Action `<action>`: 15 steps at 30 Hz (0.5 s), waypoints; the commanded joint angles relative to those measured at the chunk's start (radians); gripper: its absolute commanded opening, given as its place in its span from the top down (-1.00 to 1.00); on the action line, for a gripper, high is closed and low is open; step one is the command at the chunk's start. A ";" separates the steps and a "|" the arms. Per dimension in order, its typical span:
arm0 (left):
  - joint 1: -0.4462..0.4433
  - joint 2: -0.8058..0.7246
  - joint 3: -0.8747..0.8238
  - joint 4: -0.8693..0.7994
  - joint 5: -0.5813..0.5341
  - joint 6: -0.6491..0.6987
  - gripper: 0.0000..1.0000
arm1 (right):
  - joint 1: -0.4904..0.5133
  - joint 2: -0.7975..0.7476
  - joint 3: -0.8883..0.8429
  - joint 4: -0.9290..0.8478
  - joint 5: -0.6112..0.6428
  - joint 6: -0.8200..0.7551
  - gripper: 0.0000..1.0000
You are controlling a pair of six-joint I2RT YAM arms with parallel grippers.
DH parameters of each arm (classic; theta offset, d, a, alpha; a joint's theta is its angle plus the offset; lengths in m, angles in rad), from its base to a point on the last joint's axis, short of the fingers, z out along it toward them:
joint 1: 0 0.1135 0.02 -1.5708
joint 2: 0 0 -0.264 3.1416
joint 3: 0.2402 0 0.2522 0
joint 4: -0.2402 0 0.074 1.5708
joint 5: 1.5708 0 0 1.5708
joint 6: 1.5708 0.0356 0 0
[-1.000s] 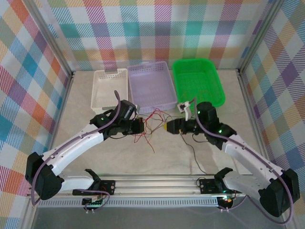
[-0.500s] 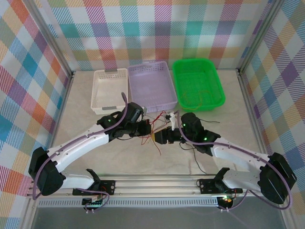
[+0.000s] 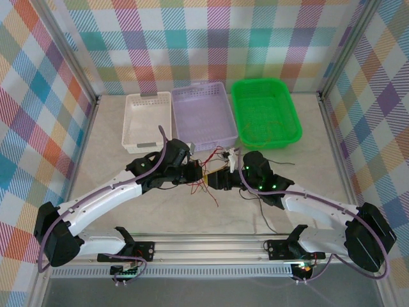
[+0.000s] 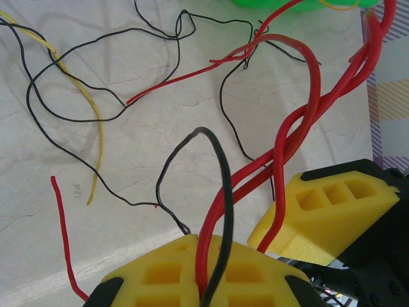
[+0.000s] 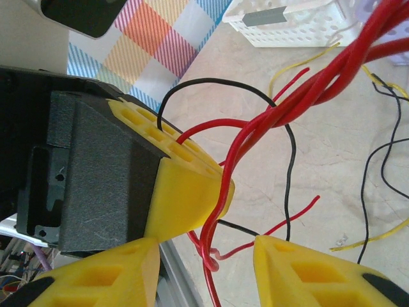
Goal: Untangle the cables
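Left wrist: left jaws clamped on cables [image 4: 284, 153]; right jaws apart, straddling them; ends cropped.

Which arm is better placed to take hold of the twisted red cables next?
Right. The left gripper is shut on the red cables and a black cable, anchoring them. The right gripper is open, its fingers straddling those red cables beside it.
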 commanded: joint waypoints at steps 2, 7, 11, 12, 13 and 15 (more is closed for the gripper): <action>-0.026 -0.043 -0.009 0.058 0.008 -0.028 1.00 | 0.011 0.029 -0.005 0.093 -0.038 0.027 0.12; -0.027 -0.076 -0.025 0.083 -0.002 -0.062 1.00 | 0.020 0.047 -0.019 0.119 -0.038 0.042 0.23; -0.026 -0.108 -0.046 0.108 -0.007 -0.093 1.00 | 0.022 0.038 -0.036 0.146 -0.037 0.054 0.37; -0.026 -0.115 -0.051 0.113 -0.010 -0.101 1.00 | 0.022 0.036 -0.037 0.152 -0.041 0.055 0.43; -0.026 -0.121 -0.053 0.117 -0.013 -0.106 1.00 | 0.022 0.034 -0.038 0.155 -0.045 0.056 0.47; -0.026 -0.136 -0.060 0.127 -0.021 -0.118 1.00 | 0.023 0.026 -0.037 0.154 -0.043 0.057 0.55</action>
